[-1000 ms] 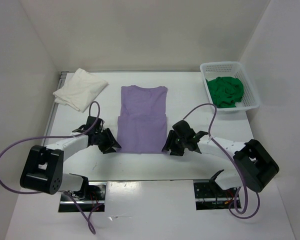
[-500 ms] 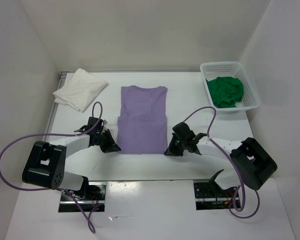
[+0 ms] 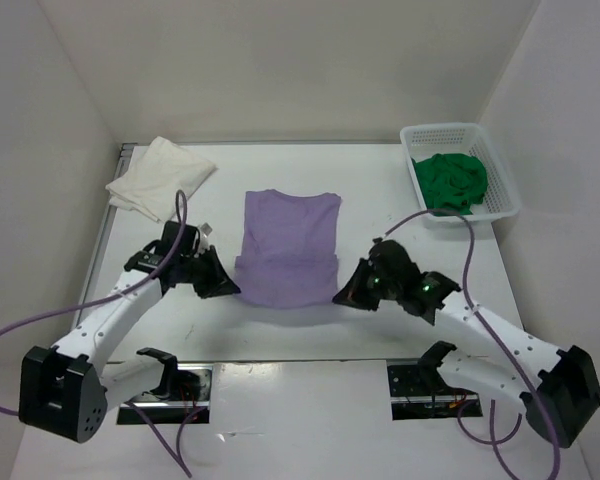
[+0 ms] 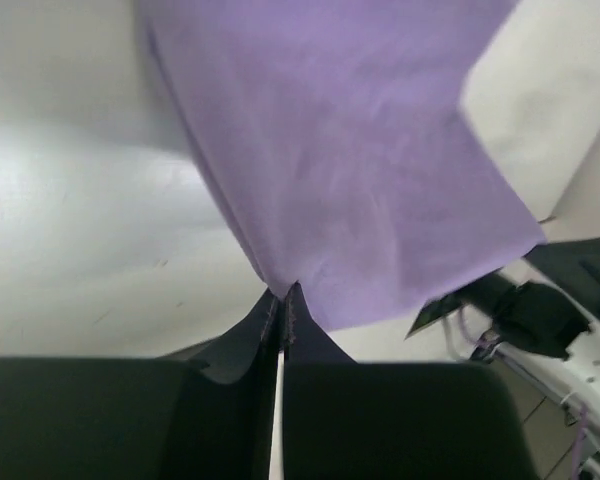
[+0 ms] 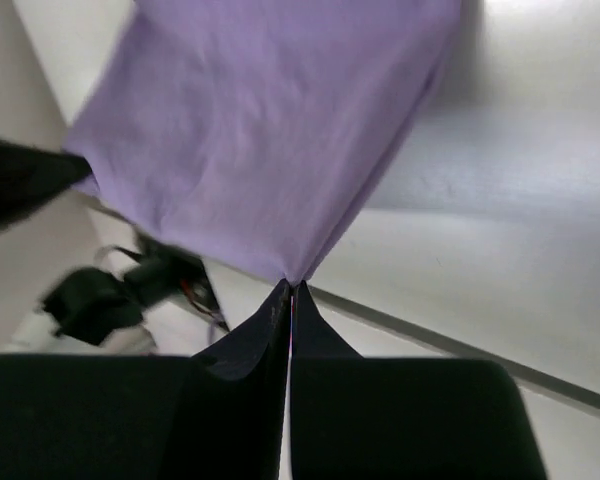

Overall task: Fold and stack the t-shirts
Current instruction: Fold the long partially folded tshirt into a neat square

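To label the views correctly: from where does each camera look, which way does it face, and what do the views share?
Top external: above and behind the arms, looking down on the table; both arms, left gripper and right gripper show.
Left wrist: on the left wrist, looking along its shut fingers at the lavender t-shirt.
Right wrist: on the right wrist, looking along its shut fingers at the same shirt.
Shared: all three show the lavender t-shirt, pinched at both near corners.

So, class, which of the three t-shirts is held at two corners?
The lavender t-shirt in the middle: left fingers and right fingers are shut on its near corners. The white t-shirt lies far left; the green t-shirt sits bunched in the basket.
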Tool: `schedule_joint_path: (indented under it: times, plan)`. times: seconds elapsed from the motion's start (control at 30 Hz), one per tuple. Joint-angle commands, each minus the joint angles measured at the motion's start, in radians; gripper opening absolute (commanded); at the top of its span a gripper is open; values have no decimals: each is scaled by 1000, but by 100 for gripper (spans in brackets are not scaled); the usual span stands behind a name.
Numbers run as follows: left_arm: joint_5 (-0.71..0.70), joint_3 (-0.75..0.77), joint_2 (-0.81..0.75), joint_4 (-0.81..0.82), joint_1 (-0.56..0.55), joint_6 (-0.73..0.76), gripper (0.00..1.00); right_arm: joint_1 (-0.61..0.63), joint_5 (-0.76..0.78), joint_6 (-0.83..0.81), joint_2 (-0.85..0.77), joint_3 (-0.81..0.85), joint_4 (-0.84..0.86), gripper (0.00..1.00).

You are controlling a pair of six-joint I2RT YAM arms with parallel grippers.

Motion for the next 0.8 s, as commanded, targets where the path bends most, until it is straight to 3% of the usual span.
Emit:
schedule_joint_path:
  times: [0.0, 0.17, 0.4, 0.5, 0.6, 0.77]
  plan:
    - [1, 141, 56, -30, 39, 39, 0, -215, -56, -135, 45, 146, -83, 0]
    - [-12, 414, 372, 101, 105, 91, 0, -379, -64, -364, 323, 406, 6, 0]
    - [-97, 724, 763, 256, 142, 48, 0, -471, -31, -437, 799, 745, 81, 0]
    - [-127, 865, 886, 265, 142, 39, 0, -482, -16, -447, 910, 867, 92, 0]
    - [-162, 948, 953, 277, 151, 30, 7, -491, 4, -447, 1047, 961, 92, 0]
    - [-183, 1019, 1027, 320, 160, 7, 22, -491, 48, -402, 1118, 1050, 101, 0]
